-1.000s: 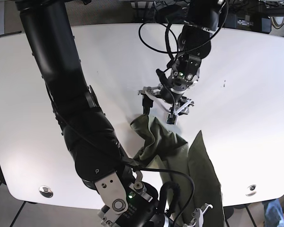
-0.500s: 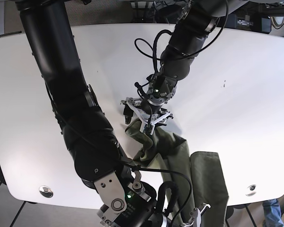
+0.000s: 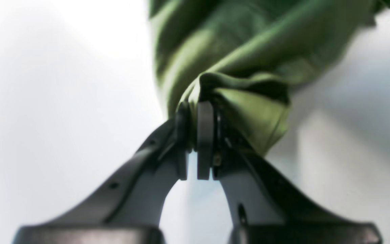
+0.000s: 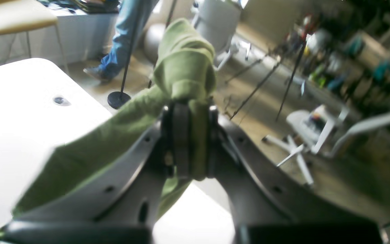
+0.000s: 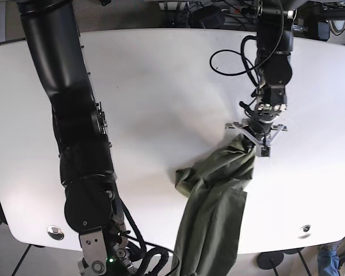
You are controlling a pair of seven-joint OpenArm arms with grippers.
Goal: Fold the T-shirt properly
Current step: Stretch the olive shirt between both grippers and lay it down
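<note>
The left gripper (image 3: 196,142) stood with its two black fingers (image 3: 204,135) drawn nearly together, a bunched fold of the green T-shirt (image 3: 235,64) pinched between the tips. In the left wrist view the cloth rose from the tips toward the top centre of the frame, twisted into thick folds, with the white table (image 3: 46,84) blurred behind it.

In the base view the left gripper (image 5: 257,137) sat right of centre, at the upper end of the T-shirt (image 5: 215,201). From there the shirt ran down and to the left in a creased band across the table (image 5: 161,86) and passed off the near edge at the bottom of the frame.

The right gripper (image 4: 190,142) was likewise clamped on the T-shirt (image 4: 185,71), its fingers (image 4: 180,142) closed on a thick wad of cloth that stood above them in the upper middle of the right wrist view. A second band of fabric trailed toward the lower left of that frame, over the table (image 4: 22,112). Beyond the table edge lay a blurred room with chairs (image 4: 308,125) and a person's leg in jeans (image 4: 127,37).

In the base view the right arm (image 5: 75,132) filled the left side; its gripper could not be made out there.
</note>
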